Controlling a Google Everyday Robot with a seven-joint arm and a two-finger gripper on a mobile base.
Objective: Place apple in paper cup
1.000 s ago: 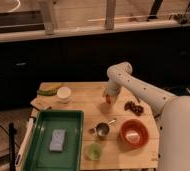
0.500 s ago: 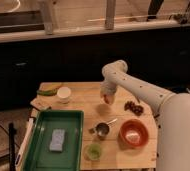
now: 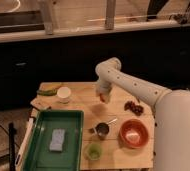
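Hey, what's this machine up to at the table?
A white robot arm reaches over the wooden table; its gripper holds the small orange-red apple just above the boards, mid-table. The white paper cup meant for it stands apart to the left in the picture, just beyond the green tray. The apple is not in the cup yet.

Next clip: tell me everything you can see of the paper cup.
The paper cup is small, short and white, with a round rim and a pale inside that looks empty. It stands upright near the back left of the wooden table, just right of a long green item; whether they touch is unclear. The gripper, holding the apple, hangs off to its right, apart from it.
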